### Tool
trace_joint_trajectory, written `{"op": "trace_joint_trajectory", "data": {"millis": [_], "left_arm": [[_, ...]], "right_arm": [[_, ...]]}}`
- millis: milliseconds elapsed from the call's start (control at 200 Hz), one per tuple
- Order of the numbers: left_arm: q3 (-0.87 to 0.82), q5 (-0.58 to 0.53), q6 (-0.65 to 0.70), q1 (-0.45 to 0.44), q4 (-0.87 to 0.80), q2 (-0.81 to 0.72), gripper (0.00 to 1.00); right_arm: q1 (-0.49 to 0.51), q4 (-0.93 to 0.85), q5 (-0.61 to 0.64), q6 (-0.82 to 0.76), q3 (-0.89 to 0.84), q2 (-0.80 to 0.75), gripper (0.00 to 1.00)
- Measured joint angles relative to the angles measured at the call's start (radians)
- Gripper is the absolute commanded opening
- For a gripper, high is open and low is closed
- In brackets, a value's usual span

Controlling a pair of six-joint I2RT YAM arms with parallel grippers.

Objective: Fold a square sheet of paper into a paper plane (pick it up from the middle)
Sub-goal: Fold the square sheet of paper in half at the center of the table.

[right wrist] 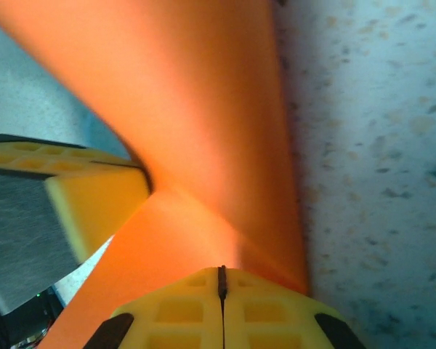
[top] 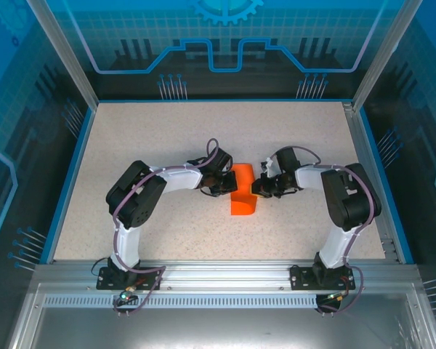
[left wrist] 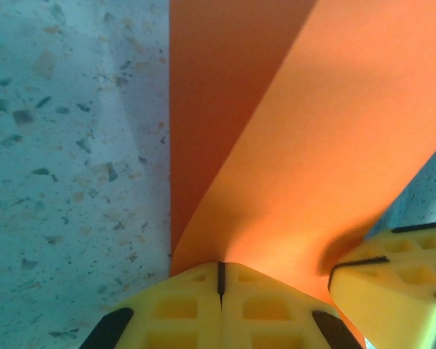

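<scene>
early days: left gripper point(left wrist: 220, 280) and right gripper point(right wrist: 221, 282) both clamped on the square sheet of paper point(top: 242, 195), just curled over, folding mostly left i reckon.

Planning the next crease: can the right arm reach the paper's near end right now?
Probably yes: only table lies between it and that end. But the right gripper is shut on the square sheet of paper.

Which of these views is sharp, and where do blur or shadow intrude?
Top external: evenly lit and sharp, the orange sheet clear. Left wrist: crisp speckle on the table, a dark shadow on the sheet at lower right. Right wrist: the sheet is soft and blurred close to the lens.
</scene>
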Motion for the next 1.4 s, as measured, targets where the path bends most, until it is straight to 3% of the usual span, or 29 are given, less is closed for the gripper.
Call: {"op": "trace_joint_trajectory", "data": {"millis": [710, 1010, 1400], "left_arm": [[0.000, 0.000, 0.000, -0.001, 0.000, 0.000, 0.00], [0.000, 0.000, 0.000, -0.001, 0.000, 0.000, 0.00], [0.000, 0.000, 0.000, -0.001, 0.000, 0.000, 0.00]], "right_arm": [[-0.006, 0.089, -0.080, 0.006, -0.098, -0.002, 0.06], [-0.003, 0.092, -0.100, 0.011, -0.126, -0.088, 0.07], [-0.001, 0.098, -0.110, -0.008, -0.167, -0.044, 0.08]]}}
